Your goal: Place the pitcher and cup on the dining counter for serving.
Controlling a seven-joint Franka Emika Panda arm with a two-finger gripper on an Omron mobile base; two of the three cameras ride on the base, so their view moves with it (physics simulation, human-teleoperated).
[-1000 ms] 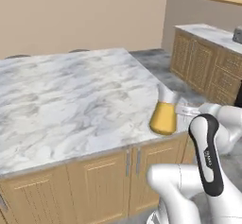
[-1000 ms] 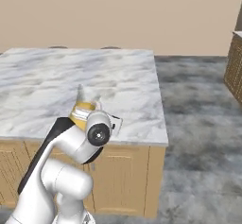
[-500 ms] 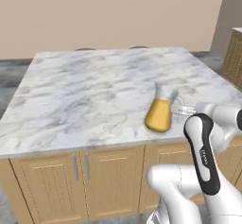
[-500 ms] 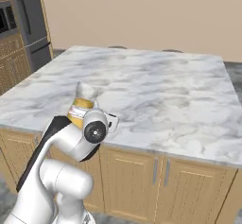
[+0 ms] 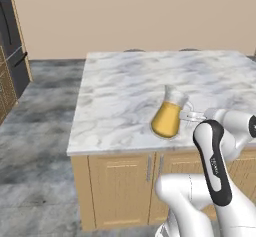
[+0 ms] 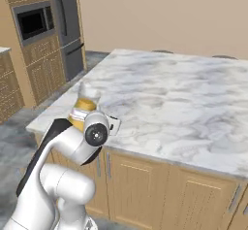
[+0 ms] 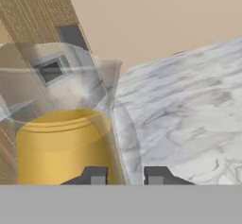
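Left base view: the pitcher (image 5: 168, 115), part filled with yellow-orange liquid, is seen above the marble top of the bench (image 5: 125, 91), near its front edge, tilted slightly. The tool (image 5: 191, 116) is seen at the pitcher's right side, with the white arm rising in front of it. Whether the pitcher's base touches the bench cannot be told. Hand view: the glass wall of the pitcher (image 7: 61, 138) is seen between the two dark fingertips (image 7: 94, 176), so the tool is clenched on the pitcher. Right base view: the pitcher (image 6: 86, 104) is seen just behind the wrist, near the bench's corner.
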